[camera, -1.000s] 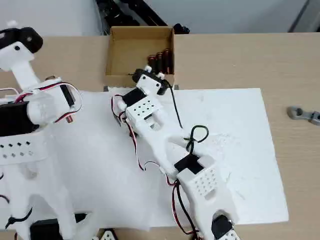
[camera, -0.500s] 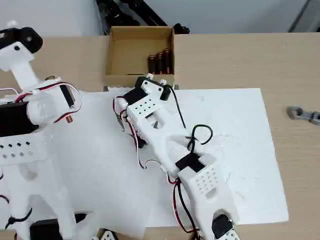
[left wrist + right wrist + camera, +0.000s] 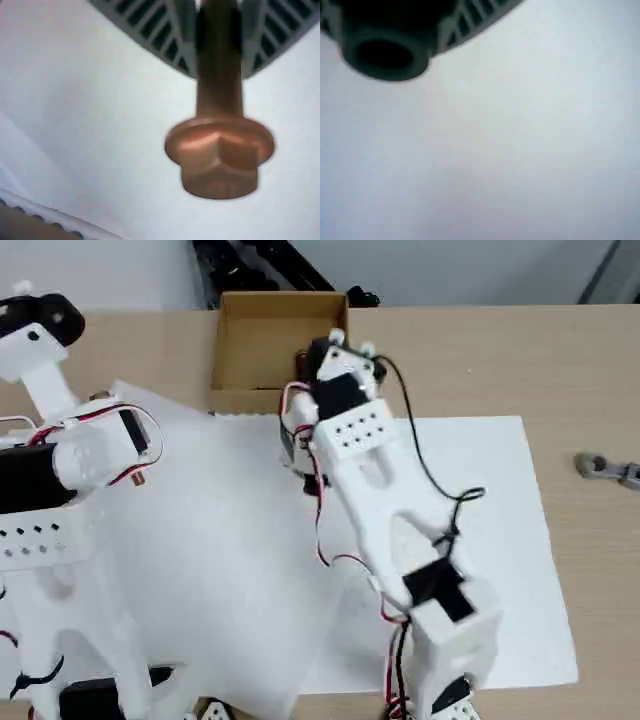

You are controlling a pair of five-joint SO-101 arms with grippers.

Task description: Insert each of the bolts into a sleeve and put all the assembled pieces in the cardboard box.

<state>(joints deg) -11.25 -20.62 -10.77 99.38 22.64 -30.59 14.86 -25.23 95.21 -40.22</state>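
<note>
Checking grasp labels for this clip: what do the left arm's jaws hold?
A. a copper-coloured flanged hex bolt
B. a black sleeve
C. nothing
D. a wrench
A: in the left wrist view the left jaws grip the shank of a copper-coloured bolt, with its flanged hex head sticking out past them over the white sheet.

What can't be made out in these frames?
High view: the right arm covers the right side of the cardboard box, hiding what lies there.
Right wrist view: the dark sleeve is blurred and cut off by the edge; grip unclear.
Left wrist view: the bolt has its shank end cut off by the edge.
</note>
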